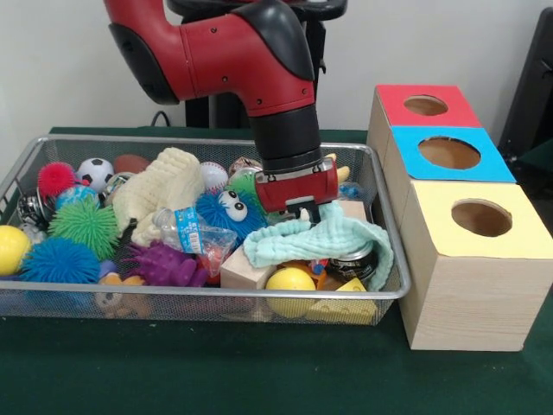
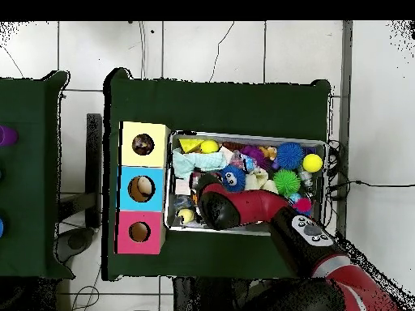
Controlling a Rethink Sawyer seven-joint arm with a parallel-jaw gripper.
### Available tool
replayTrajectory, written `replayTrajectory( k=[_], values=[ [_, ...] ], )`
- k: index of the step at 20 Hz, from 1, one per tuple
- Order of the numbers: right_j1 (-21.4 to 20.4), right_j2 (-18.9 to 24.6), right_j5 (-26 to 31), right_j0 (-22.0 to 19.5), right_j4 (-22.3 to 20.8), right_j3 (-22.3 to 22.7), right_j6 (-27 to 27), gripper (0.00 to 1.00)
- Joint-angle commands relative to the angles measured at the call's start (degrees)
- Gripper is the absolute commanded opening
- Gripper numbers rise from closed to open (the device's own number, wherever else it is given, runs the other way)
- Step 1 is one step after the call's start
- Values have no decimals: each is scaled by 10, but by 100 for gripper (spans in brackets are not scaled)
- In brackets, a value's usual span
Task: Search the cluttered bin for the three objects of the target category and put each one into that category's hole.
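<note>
My gripper [image 1: 302,207] reaches down into the right half of the wire bin [image 1: 173,292], its tips hidden behind a mint-green cloth [image 1: 324,238] draped over a dark tin. The bin also holds a cream cloth [image 1: 164,186], a blue googly-eyed fuzzy toy [image 1: 226,212], a wooden block [image 1: 246,270], two yellow balls [image 1: 290,285] [image 1: 10,248], green [image 1: 84,226] and blue [image 1: 59,259] spiky balls, a soccer ball [image 1: 95,171] and a crushed bottle [image 1: 190,232]. From overhead the arm [image 2: 243,206] covers the bin's near side.
Three wooden boxes with round holes stand in a row beside the bin: red-topped [image 1: 393,108], blue-topped [image 1: 406,164] and yellow-topped [image 1: 432,233]. In the overhead view they lie left of the bin [image 2: 247,138]. Green cloth [image 1: 259,372] covers the table.
</note>
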Motion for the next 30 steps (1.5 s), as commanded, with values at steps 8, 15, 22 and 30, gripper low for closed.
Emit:
replayTrajectory(
  k=[8,15,22,30],
  values=[
    [68,21,85,-87,-88,-189,-76,0],
    [89,123,163,-172,-145,-204,-178,0],
    [116,200,223,-226,-185,-220,-252,0],
    [135,251,267,-262,-208,-228,-304,0]
  ],
)
